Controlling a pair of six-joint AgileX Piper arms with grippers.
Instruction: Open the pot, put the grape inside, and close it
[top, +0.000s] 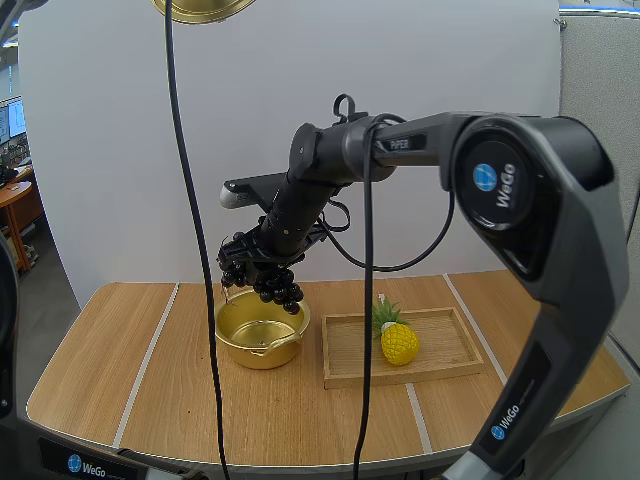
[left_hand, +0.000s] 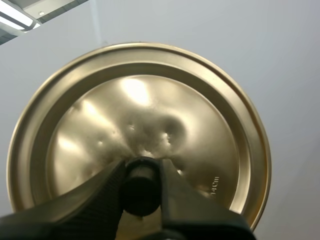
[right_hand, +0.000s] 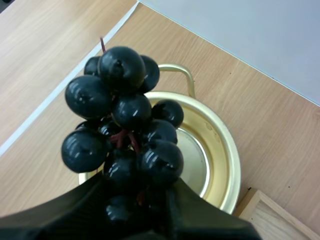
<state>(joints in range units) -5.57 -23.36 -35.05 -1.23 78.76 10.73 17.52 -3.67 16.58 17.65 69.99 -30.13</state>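
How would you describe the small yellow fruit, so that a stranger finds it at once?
Start at the wooden table; on its right half lies a shallow wooden tray, just right of the open gold pot. In the tray sits a small pineapple, the only yellow thing with green leaves on top.

a wooden tray lies on the right half of the light wood bench, its long side running across. a small yellow pineapple sits in it, about in the middle, with its green leafy crown turned toward the tray's far rim. pale strips of tape cross the bench from back to front. one runs through the left part, and another passes close by the tray's right end. a white wall panel stands behind the bench.
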